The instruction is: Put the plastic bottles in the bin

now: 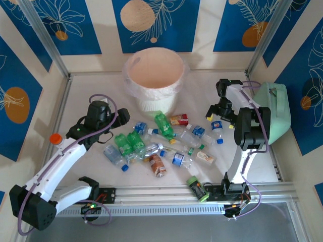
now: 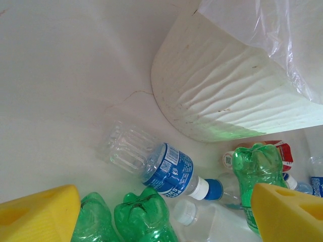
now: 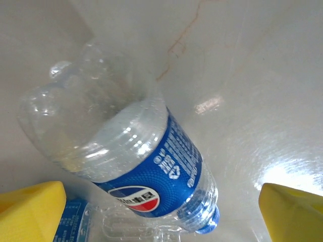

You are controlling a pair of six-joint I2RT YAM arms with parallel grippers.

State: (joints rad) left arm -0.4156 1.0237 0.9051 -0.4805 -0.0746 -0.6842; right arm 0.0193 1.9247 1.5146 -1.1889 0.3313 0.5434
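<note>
One round, ribbed, cream-white bin (image 1: 151, 103) with a crinkled translucent bag liner (image 1: 130, 75) stands at upper centre of the overhead frame on the glossy white tabletop (image 1: 91, 91). The plastic bottles (image 1: 161, 143) lie on their sides in a loose heap just below it at mid-frame, among them three fluted green bottles (image 1: 135, 142), one brown bottle (image 1: 157, 165) and several clear ones with blue labels. The left pincer (image 2: 164, 214), yellow pads apart and gripping nothing, hangs over the heap's left side. The right pincer (image 3: 161, 209), pads wide apart, straddles one clear, blue-capped, blue-labelled bottle (image 3: 151, 166) at the heap's right end without clamping it.
</note>
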